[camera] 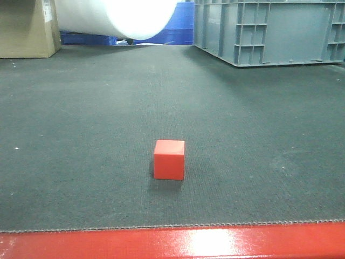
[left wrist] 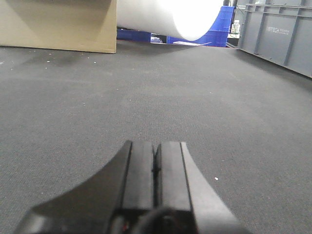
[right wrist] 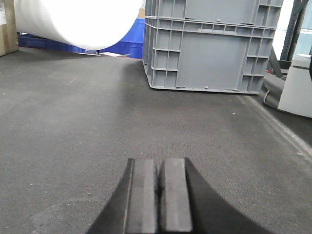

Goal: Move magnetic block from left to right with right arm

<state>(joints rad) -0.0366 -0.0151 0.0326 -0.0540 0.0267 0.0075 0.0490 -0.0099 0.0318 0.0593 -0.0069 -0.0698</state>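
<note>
- Counter: dark grey woven mat, running from a red front edge strip back to a line of stored goods. Wide bare mat lies on every side of the block.
- Grey plastic crate: ribbed walls, standing at the back right of the mat. The right wrist view shows it at closer range, its front wall and corner ribs plain.
- White roll: large, bright, overexposed, at back centre-left; blue crates sit behind and under it.
- Cardboard box: back left corner. The left wrist view shows its side face closer.
- Light-coloured unit: shown only in the right wrist view, off the mat's right edge, beside a pale strip along that edge.
- Magnetic block: red cube, resting flat on the mat, near the front edge, about centre of the front view. Well apart from crate, roll and box. Seen in neither wrist view.
- Left gripper: black jaws closed together, only a thin seam between them, holding nothing, low over bare mat.
- Right gripper: jaws pressed together likewise, holding nothing, low over bare mat, pointed toward the grey crate.
</note>
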